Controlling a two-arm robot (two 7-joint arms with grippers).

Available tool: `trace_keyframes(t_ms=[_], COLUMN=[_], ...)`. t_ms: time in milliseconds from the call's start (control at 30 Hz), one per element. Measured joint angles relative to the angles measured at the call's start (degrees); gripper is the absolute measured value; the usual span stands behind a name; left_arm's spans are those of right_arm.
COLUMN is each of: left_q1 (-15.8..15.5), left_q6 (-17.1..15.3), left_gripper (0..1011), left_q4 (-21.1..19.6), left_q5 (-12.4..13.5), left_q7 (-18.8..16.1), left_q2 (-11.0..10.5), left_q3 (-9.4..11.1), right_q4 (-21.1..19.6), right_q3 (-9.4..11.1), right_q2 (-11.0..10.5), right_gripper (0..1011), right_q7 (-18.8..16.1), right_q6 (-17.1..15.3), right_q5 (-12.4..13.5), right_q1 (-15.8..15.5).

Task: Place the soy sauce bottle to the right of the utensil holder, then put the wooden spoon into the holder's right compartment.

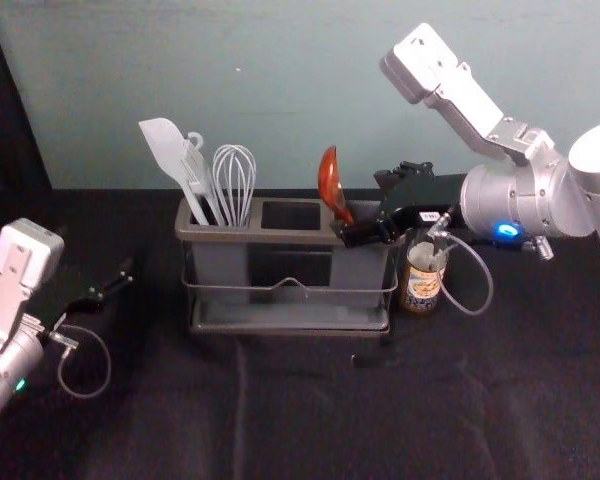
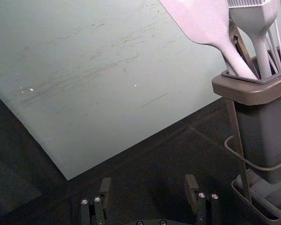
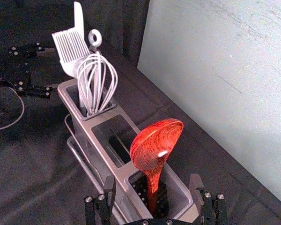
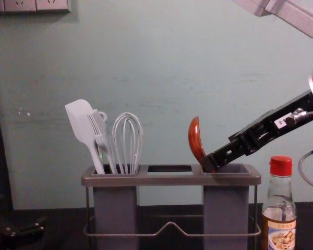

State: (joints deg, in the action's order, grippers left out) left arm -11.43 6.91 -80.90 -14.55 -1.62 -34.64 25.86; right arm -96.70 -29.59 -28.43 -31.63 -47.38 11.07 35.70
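At the utensil holder's (image 1: 280, 237) 3 o'clock, head view: soy sauce bottle (image 1: 421, 277); wide left pincer (image 1: 130, 272) idles at 9. Right wrist view: right pincer (image 3: 152, 180) gapes astride the wooden spoon (image 3: 154, 146), standing in the right compartment (image 3: 177, 191). Chest view: bowl (image 4: 195, 138) toward the pincer's 11; retreat likely toward 2.

The head camera looks forward and down on the utensil holder (image 1: 280, 237); the chest camera faces it lower, level and closer. The left wrist camera looks close past its left end toward the wall (image 2: 107, 93); the right peers down from its right end. Both wrist views share the brush (image 3: 71, 46).
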Motion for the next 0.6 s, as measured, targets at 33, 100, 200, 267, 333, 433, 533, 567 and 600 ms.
trace_keyframes(t_ms=[33,100,200,267,333,433,533,567,600], left_q1=[0.0,0.0,0.0,0.0,0.0,0.0,0.0,0.0,0.0], left_q6=[0.0,0.0,0.0,0.0,0.0,0.0,0.0,0.0,0.0], left_gripper=[1011,1011,1012,1011,1011,1012,1012,1011,1011], left_q4=[0.0,0.0,0.0,0.0,0.0,0.0,0.0,0.0,0.0], left_q5=[0.0,0.0,0.0,0.0,0.0,0.0,0.0,0.0,0.0], left_q7=[0.0,0.0,0.0,0.0,0.0,0.0,0.0,0.0,0.0], left_q2=[0.0,0.0,0.0,0.0,0.0,0.0,0.0,0.0,0.0], left_q3=[0.0,0.0,0.0,0.0,0.0,0.0,0.0,0.0,0.0], right_q4=[0.0,-0.1,-3.4,-5.8,-8.0,-12.5,-16.2,-16.9,-17.7], right_q3=[0.0,0.0,0.4,1.2,2.0,4.1,6.7,7.3,7.9], right_q2=[0.0,-0.1,-1.2,-1.5,-1.7,-1.5,-0.9,-0.7,-0.6], right_gripper=[1004,1004,1004,1004,1004,1004,1004,1004,1004], right_q7=[0.0,0.0,0.3,1.4,2.7,5.7,8.4,9.1,9.7], right_q6=[0.0,0.0,0.0,-0.4,-1.0,-2.0,-2.7,-2.7,-2.7], right_q5=[0.0,0.0,0.2,0.1,0.0,-0.5,-0.6,-0.6,-0.6], right_q1=[0.0,0.0,-1.0,-2.3,-3.7,-7.4,-11.9,-13.1,-14.2])
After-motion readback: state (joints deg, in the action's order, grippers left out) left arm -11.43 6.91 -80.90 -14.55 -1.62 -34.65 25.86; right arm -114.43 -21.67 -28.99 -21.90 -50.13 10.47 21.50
